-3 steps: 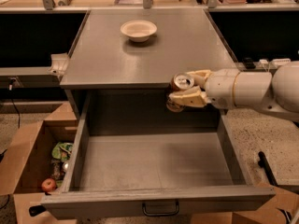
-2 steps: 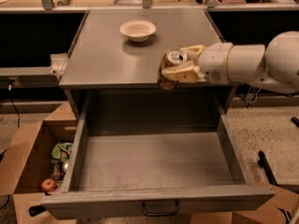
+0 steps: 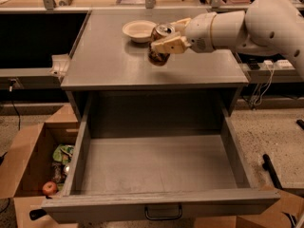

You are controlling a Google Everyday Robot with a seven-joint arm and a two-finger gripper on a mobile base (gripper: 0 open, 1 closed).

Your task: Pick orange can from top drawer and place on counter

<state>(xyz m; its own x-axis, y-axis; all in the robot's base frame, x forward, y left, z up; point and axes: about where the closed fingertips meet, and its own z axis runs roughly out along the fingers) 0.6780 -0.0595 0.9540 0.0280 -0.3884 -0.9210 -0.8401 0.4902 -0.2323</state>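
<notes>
The orange can (image 3: 159, 55) is held in my gripper (image 3: 167, 41), tilted, above the middle of the grey counter (image 3: 109, 61). The gripper's pale fingers (image 3: 166, 45) are closed around the can's side, and the silver top faces up and slightly right. I cannot tell whether the can's base touches the counter. The white arm reaches in from the right. The top drawer (image 3: 156, 163) stands pulled fully open below the counter's front edge, and nothing shows inside it. Its dark handle (image 3: 163, 213) is on the front panel.
A white bowl (image 3: 138, 31) sits on the counter just left of the can. An open cardboard box (image 3: 33, 160) with an apple and wrappers stands on the floor at left. Another box corner is at the bottom right. A cluttered tan shelf runs behind the counter.
My gripper has carried the orange can up and to the left, from beside the counter's front right edge to above the counter's middle near the bowl.
</notes>
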